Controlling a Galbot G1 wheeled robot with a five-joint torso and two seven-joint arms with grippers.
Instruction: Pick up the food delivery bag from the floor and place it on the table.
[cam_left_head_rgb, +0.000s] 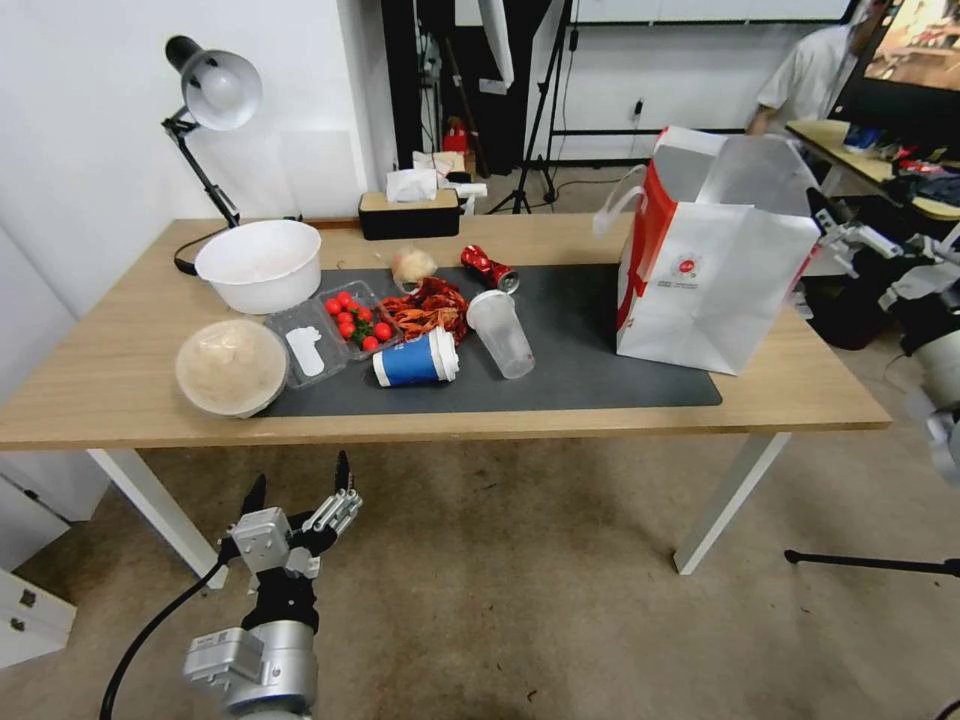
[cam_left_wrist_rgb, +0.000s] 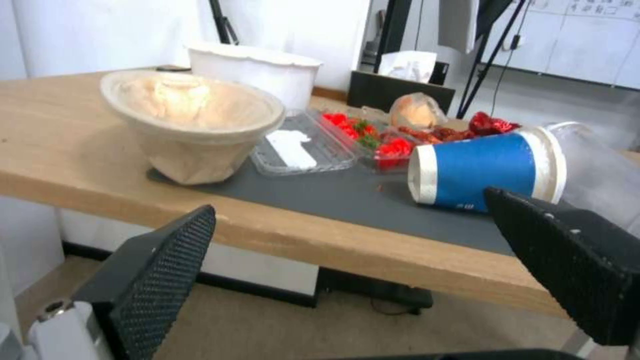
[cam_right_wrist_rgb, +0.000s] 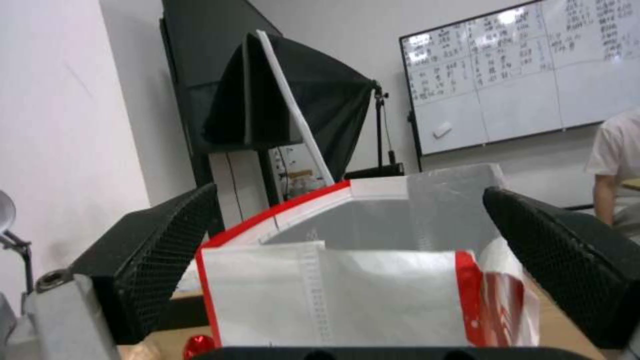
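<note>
The bag (cam_left_head_rgb: 712, 270) stands upright at the right of the head frame, on the desk (cam_left_head_rgb: 120, 370), partly on its dark mat (cam_left_head_rgb: 580, 360) and near the right end, so the placing step looks done and the release is in hand. The right end effector (cam_left_head_rgb: 850, 235) sits at the right edge just beside the bag's far side; its fingers (cam_right_wrist_rgb: 157, 250) are spread wide, with the bag's open top between them and no visible touch on the paper. A next move would call for drawing clear without snagging a handle (cam_left_head_rgb: 615, 205) or tipping the bag. The left end effector (cam_left_head_rgb: 300, 505) hangs low in the lower left, below the desk edge, spread and empty. The right wrist view adds the foil lining (cam_right_wrist_rgb: 373, 220). The left wrist view shows the blue cup (cam_left_wrist_rgb: 483, 170) lying on its side and the bowl (cam_left_wrist_rgb: 190, 122).
</note>
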